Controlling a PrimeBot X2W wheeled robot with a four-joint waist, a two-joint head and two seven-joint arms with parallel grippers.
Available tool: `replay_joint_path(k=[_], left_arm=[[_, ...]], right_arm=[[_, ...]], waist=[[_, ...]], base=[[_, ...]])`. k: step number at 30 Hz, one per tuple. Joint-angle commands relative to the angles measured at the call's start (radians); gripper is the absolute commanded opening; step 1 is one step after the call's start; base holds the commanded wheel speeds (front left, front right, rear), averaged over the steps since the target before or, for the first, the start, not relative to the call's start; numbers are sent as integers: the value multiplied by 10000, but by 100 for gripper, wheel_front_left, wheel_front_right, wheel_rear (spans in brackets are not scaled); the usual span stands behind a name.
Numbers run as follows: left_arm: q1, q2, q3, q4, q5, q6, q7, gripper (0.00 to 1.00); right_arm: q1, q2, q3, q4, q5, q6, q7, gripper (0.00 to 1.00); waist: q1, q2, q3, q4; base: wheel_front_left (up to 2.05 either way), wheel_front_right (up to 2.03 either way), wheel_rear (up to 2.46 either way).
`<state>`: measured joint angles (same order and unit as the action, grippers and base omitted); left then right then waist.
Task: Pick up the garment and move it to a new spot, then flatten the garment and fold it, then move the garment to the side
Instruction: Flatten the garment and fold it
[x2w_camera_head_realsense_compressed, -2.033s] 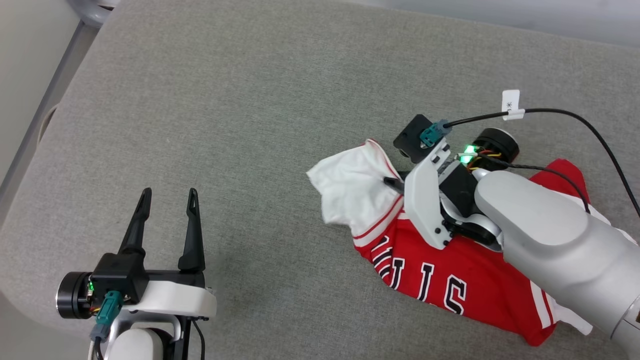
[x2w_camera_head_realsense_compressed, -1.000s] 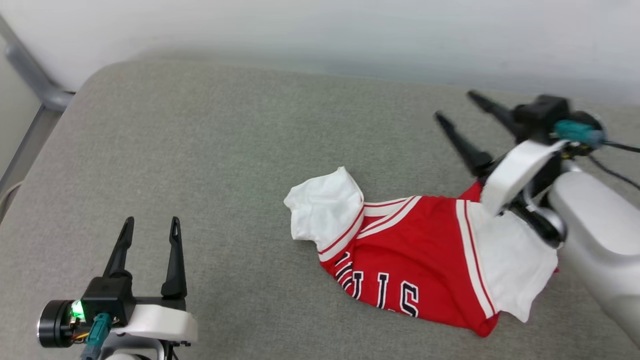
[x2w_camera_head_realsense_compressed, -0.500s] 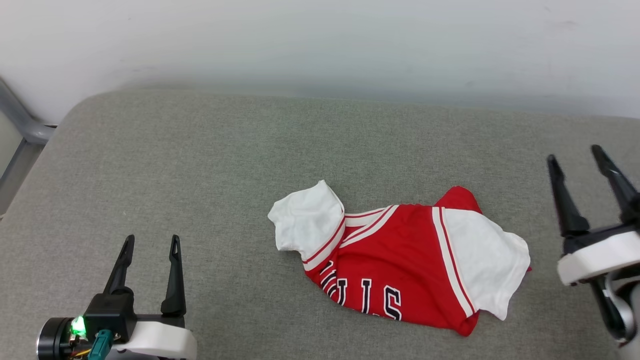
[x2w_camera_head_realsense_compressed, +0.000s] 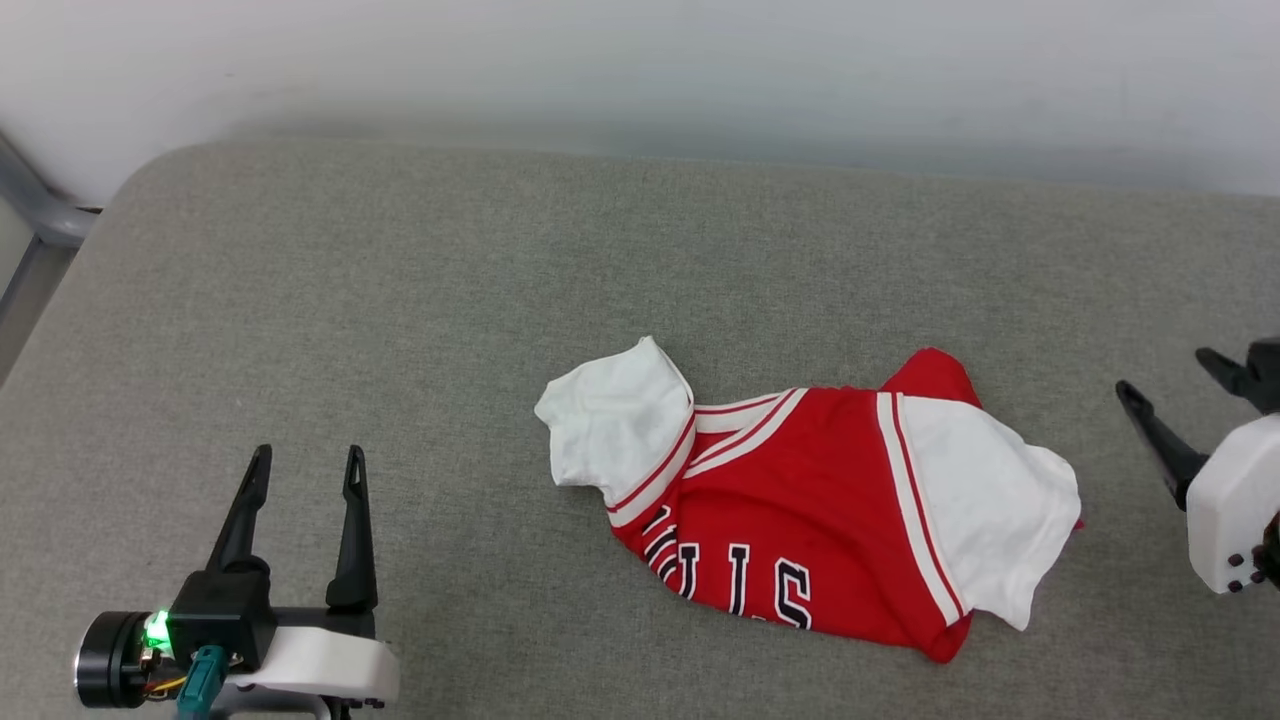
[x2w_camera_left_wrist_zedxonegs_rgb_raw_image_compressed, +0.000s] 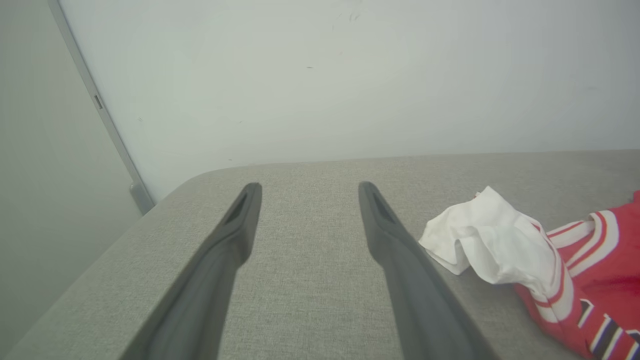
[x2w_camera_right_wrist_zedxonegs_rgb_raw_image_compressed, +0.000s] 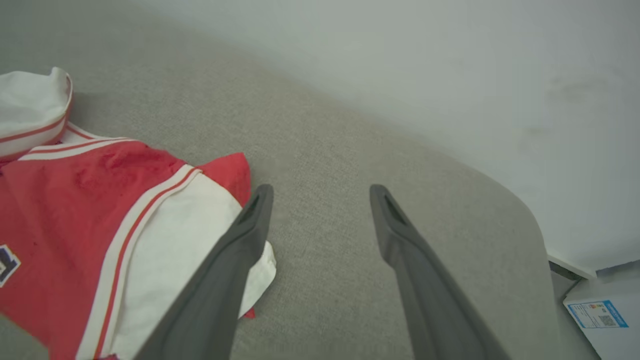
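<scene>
Crumpled red jersey shirt with white sleeves (x2w_camera_head_realsense_compressed: 800, 500) lies on grey fabric-covered counter (x2w_camera_head_realsense_compressed: 400, 300). Flanking it, left gripper (x2w_camera_head_realsense_compressed: 308, 452) and right gripper (x2w_camera_head_realsense_compressed: 1162, 372): jaws spread wide, empty.

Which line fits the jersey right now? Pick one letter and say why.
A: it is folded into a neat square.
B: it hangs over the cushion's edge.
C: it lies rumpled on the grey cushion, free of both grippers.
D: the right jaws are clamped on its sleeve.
C: the jersey lies rumpled on the grey cushion, while the left gripper and right gripper sit off to either side of it, jaws open and holding nothing.
</scene>
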<state>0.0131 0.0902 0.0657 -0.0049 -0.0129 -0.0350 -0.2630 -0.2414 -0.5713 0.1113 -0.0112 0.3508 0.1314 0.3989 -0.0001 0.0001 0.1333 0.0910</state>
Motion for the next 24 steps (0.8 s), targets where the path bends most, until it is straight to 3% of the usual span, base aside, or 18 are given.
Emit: replay_joint_path(k=[1,9,16,23,24], left_arm=[[-119,5,-39,-44,-38,27,-25,100],[-614,-94,-197,-113,-138,-16,-25,100],[-1059,-179,-298,-153,-202,-31,-25,100],[-1251,-207,-224,-131,-228,-35,-25,100],[-1249,-210,-200,-116,-222,-31,-25,100]], right_arm=[[-223,-219,230,66,255,-14,459,100],[-1230,-1160,1978,913,1613,-14,3041,100],[-2245,-1404,3300,2116,1646,-14,3666,100],[-2197,-1284,4863,3442,2231,-11,4321,100],[-2255,-1254,4928,3487,2313,-11,4172,45]], waist=[[1,-1,195,97],[1,-1,1060,511],[1,-1,1869,880],[1,-1,2201,968],[1,-1,2206,946]], base=[[0,0,0],[0,0,0],[0,0,0],[0,0,0],[0,0,0]])
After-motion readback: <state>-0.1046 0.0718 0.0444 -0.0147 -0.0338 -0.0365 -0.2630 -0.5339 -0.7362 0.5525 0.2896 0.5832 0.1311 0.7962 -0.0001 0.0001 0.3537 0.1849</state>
